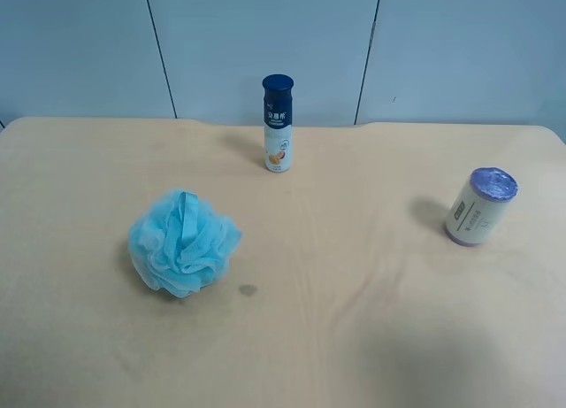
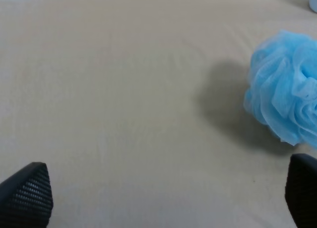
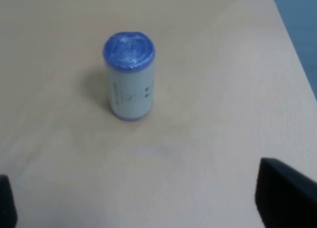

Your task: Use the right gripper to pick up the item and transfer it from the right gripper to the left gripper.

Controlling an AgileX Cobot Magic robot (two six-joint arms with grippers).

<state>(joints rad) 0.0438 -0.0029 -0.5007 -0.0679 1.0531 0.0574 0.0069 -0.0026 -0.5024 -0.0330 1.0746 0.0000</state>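
Right pincer [image 3: 136, 188]: released. Its black fingertips are spread wide with nothing between them, and only bare pale beige desk [image 3: 213, 114] shows in the gap. Ahead of it, well apart, stands the short, stubby cream-labelled roll [image 3: 130, 77] with lavender-purple ends. It is upright on one end and untouched. In the high view it sits alone toward that view's right.

Left pincer [image 2: 166, 178]: also released and empty. The fluffy light-blue mesh bath pouf [image 2: 285, 89] lies off to one side of it, not touching. The slim white bottle [image 1: 278, 123] with a navy cap stands near the desk's far edge, well away from the roll.

Step, as I judge it: pick-up not begun; I am at the approach.

Next: bring my right pincer forward and down to straddle the roll's cream wall, then close. Leave one end free for my left pincer to take.
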